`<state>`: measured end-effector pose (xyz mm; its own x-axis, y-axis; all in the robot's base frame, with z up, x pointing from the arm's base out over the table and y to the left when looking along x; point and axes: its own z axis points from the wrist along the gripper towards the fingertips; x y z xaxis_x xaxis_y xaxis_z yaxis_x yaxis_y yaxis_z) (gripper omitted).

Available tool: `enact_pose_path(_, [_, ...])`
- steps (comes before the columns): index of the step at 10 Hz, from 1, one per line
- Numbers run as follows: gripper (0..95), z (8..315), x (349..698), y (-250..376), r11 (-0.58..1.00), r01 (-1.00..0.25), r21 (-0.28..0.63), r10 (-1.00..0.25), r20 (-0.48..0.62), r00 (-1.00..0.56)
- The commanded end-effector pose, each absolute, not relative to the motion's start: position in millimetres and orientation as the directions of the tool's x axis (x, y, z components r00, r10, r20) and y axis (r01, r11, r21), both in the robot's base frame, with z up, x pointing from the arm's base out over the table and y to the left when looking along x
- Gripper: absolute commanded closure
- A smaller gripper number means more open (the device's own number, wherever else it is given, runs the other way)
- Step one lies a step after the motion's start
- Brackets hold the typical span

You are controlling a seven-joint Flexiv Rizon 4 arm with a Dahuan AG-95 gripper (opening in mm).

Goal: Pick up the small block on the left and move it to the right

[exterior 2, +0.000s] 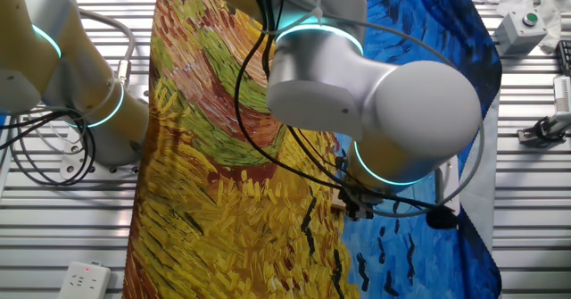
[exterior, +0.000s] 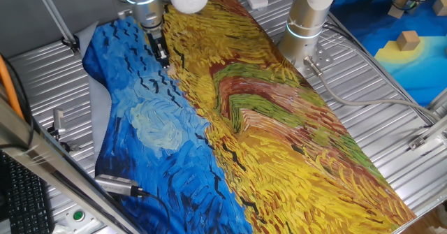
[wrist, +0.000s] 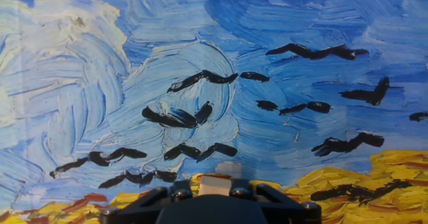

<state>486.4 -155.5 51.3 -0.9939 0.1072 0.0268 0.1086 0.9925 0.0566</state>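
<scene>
We are in a robotics lab: a ribbed metal table (exterior: 363,122) under a painted cloth (exterior: 279,136), arm bases (exterior: 307,24) bolted at 12 o'clock, cables (exterior 2: 36,147), a button box (exterior 2: 522,27) at 8 o'clock.

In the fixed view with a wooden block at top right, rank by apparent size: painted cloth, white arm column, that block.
Largest: painted cloth
Then: white arm column
Smallest: wooden block, though it is farther away.

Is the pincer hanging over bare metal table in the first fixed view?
No. The pincer hangs over the painted cloth, near where its blue and yellow areas meet.
</scene>
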Motion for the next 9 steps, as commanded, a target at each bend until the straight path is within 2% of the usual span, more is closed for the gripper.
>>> enact_pose_path(1, [57.0,50.6,488.3,-156.0,0.983,0.168,0.068,0.166,0.034,-0.986])
enact_pose_path(9, [57.0,36.0,484.2,-151.9,0.984,0.163,0.065,0.161,0.042,-0.986])
